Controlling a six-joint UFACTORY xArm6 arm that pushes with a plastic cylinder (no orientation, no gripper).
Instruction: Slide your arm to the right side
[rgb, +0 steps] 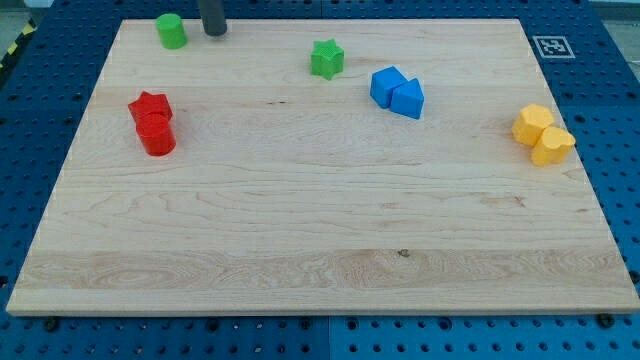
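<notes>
My tip (214, 32) rests on the wooden board (320, 230) at the view's top left, just right of the green cylinder (171, 31) and apart from it. A green star block (326, 59) lies further right along the top. Two blue blocks (397, 92), a cube and a wedge-like piece, touch each other right of the star. A red star (149, 105) and a red cylinder (156, 135) touch at the left. Two yellow blocks (543, 134) touch near the right edge.
The board lies on a blue perforated table (610, 90). A black-and-white marker tag (552, 46) sits at the board's top right corner. A yellow-black stripe (12, 50) runs at the far top left.
</notes>
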